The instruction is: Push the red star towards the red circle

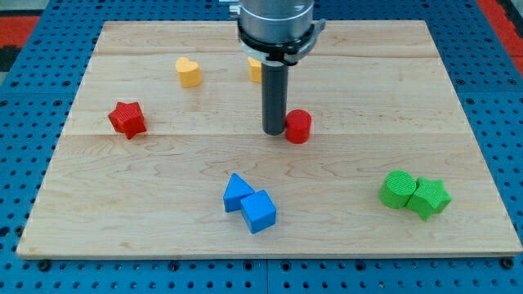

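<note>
The red star (127, 119) lies at the view's left on the wooden board (163, 237). The red circle (298, 126) stands near the board's middle, far to the right of the star. My tip (273, 131) rests on the board just left of the red circle, touching or almost touching its side. The tip is well to the right of the red star, with bare board between them.
A yellow heart (189, 72) lies at the upper left. Another yellow block (255, 69) is partly hidden behind the rod. A blue triangle (237, 192) and a blue cube (260, 211) touch at the bottom middle. A green circle (399, 189) and a green star (429, 197) touch at the lower right.
</note>
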